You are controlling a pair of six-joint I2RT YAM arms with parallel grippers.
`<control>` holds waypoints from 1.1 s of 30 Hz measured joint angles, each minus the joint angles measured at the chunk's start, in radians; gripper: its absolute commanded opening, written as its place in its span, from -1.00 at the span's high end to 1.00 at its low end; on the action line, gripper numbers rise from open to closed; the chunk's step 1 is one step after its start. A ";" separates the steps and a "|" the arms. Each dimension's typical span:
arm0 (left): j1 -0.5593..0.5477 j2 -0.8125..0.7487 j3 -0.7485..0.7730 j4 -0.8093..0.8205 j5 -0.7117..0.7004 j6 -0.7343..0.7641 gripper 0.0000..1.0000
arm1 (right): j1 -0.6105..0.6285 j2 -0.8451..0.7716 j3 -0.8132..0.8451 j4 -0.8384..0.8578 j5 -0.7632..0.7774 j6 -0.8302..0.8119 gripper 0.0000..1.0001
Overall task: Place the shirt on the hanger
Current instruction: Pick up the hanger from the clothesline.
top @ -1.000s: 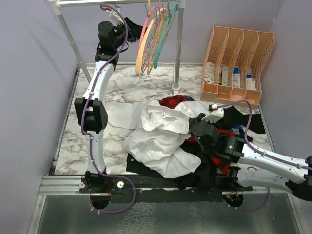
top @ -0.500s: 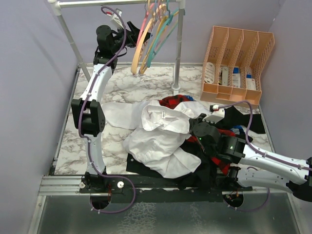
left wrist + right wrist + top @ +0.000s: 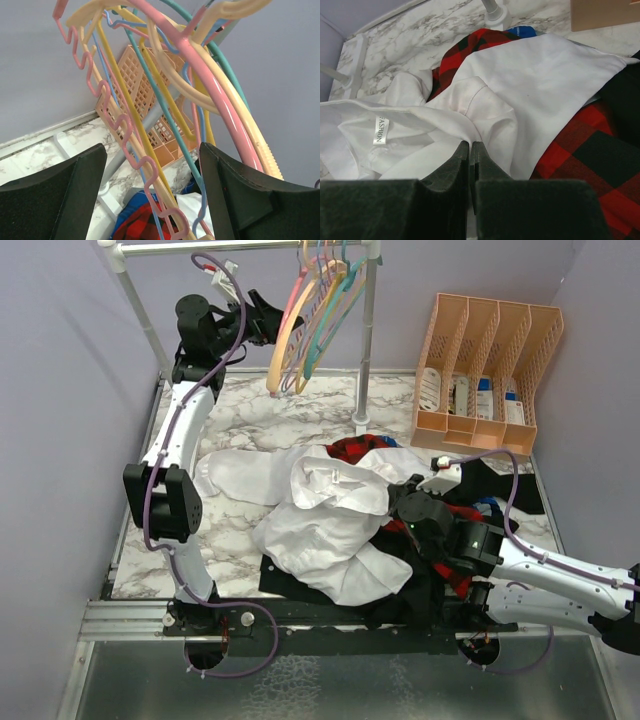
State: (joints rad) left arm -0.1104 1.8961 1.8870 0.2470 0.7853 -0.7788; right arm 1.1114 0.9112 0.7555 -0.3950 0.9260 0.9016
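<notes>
— So, panel (a), left wrist view: what do your jaws hold?

— Nothing. I have the left gripper [image 3: 151,160] raised beside the rail [image 3: 200,246], its jaws spread wide. The hanger [image 3: 106,92], thin, pink and wavy-armed, runs down through the gap between the two fingers [image 3: 60,200], touching neither as far as I can tell. It hangs bunched with other hangers, among them a thick peach hanger [image 3: 247,127].

— Panel (b), right wrist view?

— I have the right gripper [image 3: 470,145] low over the clothes pile, jaws pressed together on a fold of the shirt [image 3: 545,75]. White cloth bunches at the fingertips, and the collar label lies to their left.

— Panel (c), overhead: where does the shirt lie?

— Crumpled on the marble table [image 3: 250,410], about mid-table, on top of a red-and-black plaid shirt [image 3: 590,135] and a black garment [image 3: 420,590]. It is well apart from the hanger, which hangs from the rail at the far edge. A peach organiser [image 3: 490,360] stands at the far right.
</notes>
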 measured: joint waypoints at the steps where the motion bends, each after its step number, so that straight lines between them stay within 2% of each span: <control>1: 0.000 -0.010 -0.003 -0.012 -0.001 0.013 -0.56 | 0.000 -0.002 -0.003 0.000 -0.001 0.002 0.98; 8: -0.001 -0.061 -0.014 -0.167 -0.083 0.162 -0.60 | 0.000 -0.016 -0.023 0.011 -0.012 0.007 0.98; 13: -0.001 -0.086 -0.015 -0.266 -0.192 0.279 -0.80 | 0.000 -0.017 -0.027 0.037 -0.027 0.001 0.98; 18: -0.001 -0.103 -0.018 -0.330 -0.266 0.375 -0.83 | 0.000 -0.015 -0.027 0.060 -0.038 -0.013 0.98; 33: 0.000 -0.207 0.038 -0.507 -0.232 0.481 -0.83 | 0.000 -0.033 -0.045 0.080 -0.058 -0.016 0.98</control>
State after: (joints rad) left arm -0.1104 1.6890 1.9247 -0.2600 0.5529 -0.2981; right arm 1.1114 0.8780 0.7109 -0.3149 0.8684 0.8852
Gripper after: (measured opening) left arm 0.916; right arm 0.021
